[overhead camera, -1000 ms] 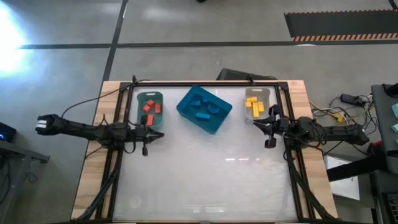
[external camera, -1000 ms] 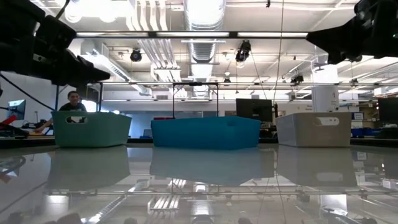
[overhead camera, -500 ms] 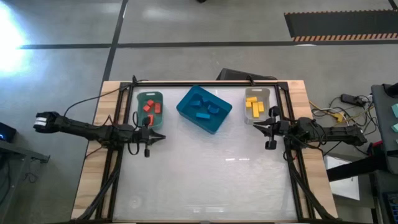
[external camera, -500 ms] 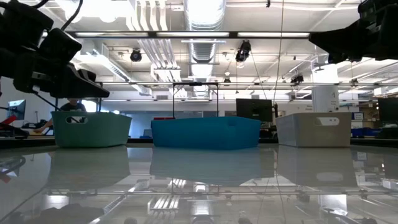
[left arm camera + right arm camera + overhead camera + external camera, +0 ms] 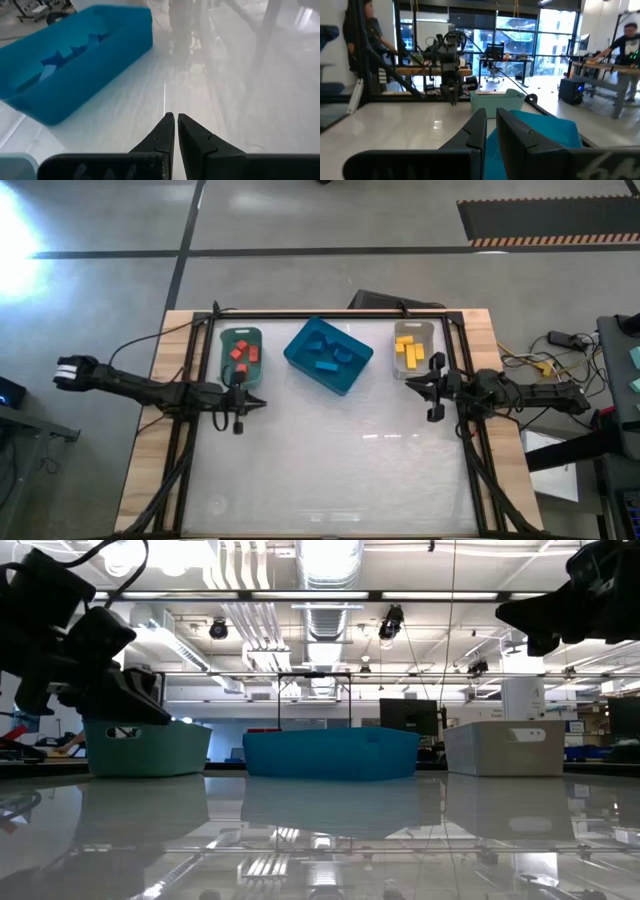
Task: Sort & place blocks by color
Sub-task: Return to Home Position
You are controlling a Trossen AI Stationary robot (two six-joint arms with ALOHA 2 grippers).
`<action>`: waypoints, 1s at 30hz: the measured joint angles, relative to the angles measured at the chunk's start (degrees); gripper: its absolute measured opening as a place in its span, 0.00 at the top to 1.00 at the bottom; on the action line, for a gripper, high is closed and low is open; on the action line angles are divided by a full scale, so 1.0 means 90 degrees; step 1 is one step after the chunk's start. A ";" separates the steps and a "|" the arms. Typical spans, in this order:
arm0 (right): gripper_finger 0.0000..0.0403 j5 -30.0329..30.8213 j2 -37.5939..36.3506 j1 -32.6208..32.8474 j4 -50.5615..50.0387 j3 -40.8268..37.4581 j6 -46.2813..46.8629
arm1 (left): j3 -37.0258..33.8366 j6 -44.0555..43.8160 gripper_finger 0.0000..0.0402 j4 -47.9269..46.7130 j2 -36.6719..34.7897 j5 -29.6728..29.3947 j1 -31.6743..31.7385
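Red blocks (image 5: 241,353) lie in the green bin (image 5: 241,370) at the far left. Blue blocks (image 5: 327,356) lie in the blue bin (image 5: 340,380) at the far middle, also seen in the left wrist view (image 5: 70,50). Yellow blocks (image 5: 408,351) lie in the grey bin (image 5: 415,328) at the far right. My left gripper (image 5: 262,404) hangs shut over the table just near of the green bin, holding nothing (image 5: 175,118). My right gripper (image 5: 411,384) is shut and empty beside the grey bin's near end (image 5: 491,113).
A black frame (image 5: 330,314) runs around the white tabletop (image 5: 330,460), with wooden strips at both sides. The three bins stand in a row along the far edge (image 5: 330,752). People show in the room beyond the table (image 5: 625,50).
My left gripper has sunk and tipped its fingers downward, ending lower in front of the green bin. It has stayed shut.
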 joint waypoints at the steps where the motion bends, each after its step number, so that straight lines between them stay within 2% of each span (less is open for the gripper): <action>1: 0.92 0.0000 0.0001 0.0000 0.0002 0.0000 0.0130 | 0.0000 0.0000 0.98 -0.0006 0.0059 0.0000 0.0000; 9: 0.92 0.0001 0.0002 0.0000 -0.0084 -0.0002 0.0711 | -0.0001 0.0019 0.98 0.0001 0.0555 0.0000 -0.0002; 30: 0.92 0.0003 0.0050 0.0000 -0.0267 -0.0007 0.0702 | -0.0001 -0.0008 0.98 -0.0004 0.1141 -0.0007 -0.0002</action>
